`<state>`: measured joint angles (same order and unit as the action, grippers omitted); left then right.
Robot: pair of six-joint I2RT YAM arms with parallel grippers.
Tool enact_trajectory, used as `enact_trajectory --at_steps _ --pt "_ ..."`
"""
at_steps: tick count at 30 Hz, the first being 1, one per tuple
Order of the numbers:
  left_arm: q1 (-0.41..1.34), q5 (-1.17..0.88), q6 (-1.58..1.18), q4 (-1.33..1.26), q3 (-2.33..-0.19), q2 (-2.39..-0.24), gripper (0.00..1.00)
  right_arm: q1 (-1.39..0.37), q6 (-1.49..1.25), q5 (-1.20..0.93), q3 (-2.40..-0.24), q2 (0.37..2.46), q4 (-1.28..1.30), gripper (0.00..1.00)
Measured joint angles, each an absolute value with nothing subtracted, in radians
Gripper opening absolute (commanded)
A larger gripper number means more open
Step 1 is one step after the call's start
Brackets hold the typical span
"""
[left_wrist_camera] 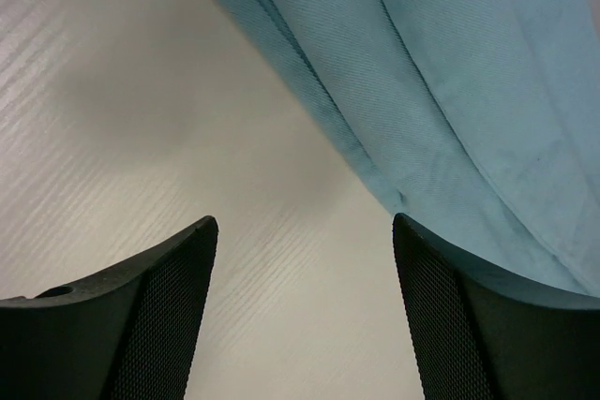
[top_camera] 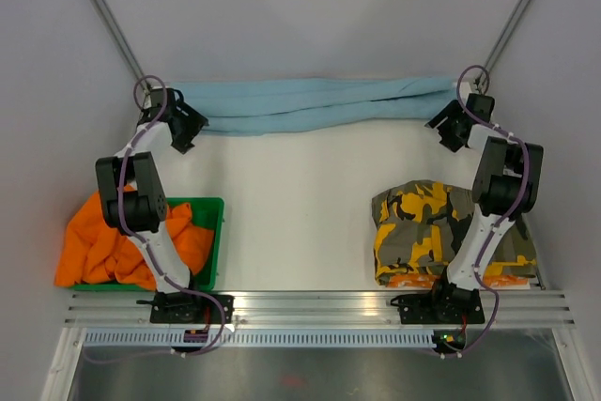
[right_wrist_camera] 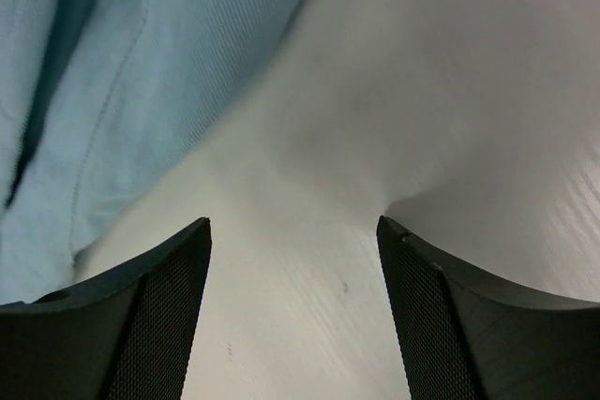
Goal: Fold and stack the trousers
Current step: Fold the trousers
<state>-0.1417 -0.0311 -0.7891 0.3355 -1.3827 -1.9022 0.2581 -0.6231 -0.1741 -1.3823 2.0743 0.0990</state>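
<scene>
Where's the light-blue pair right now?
In the top view, the light-blue trousers lie stretched along the far edge of the table, between the left gripper and the right gripper.

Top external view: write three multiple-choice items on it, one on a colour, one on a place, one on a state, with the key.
1. What colour is the cloth in the green bin?
A. Light blue
B. Grey
C. Orange

2. Where do the light-blue trousers lie?
A. In the bin
B. Stretched along the far edge of the table
C. Draped over the right arm

3. How do the left jaws and the right jaws stand?
A. Open, holding nothing
B. Shut on cloth
C. One open, one shut

Key:
1 C: the orange cloth fills the bin and spills over its side.
2 B: the pair runs from one arm's end to the other at the far edge.
3 A: each wrist view shows bare table between parted jaws.
</scene>
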Motion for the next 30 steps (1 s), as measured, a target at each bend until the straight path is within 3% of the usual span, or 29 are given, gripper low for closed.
enact_trajectory --at_steps 8,11,16,24,25,27,30 --pt "-0.142 -0.059 -0.9 0.176 -1.374 -2.012 0.76 0.258 -0.801 -0.154 -1.375 2.153 -0.16 0.78" --pt "-0.142 -0.059 -0.938 0.141 -1.374 -2.057 0.7 0.258 -0.869 -0.146 -1.375 2.191 -0.268 0.78" --pt "-0.142 -0.062 -0.996 0.115 -1.394 -2.092 0.66 0.258 -0.948 -0.122 -1.409 2.26 -0.387 0.68" --pt "-0.142 -0.056 -1.043 0.087 -1.443 -2.139 0.64 0.258 -0.981 -0.096 -1.445 2.313 -0.418 0.44" --pt "-0.142 -0.056 -1.051 0.073 -1.452 -2.15 0.61 0.258 -0.981 -0.096 -1.446 2.316 -0.42 0.43" --pt "-0.142 -0.056 -1.068 0.057 -1.46 -2.165 0.44 0.258 -0.981 -0.096 -1.448 2.319 -0.42 0.35" --pt "-0.144 -0.056 -1.087 0.046 -1.464 -2.184 0.28 0.258 -0.978 -0.097 -1.457 2.328 -0.413 0.27"
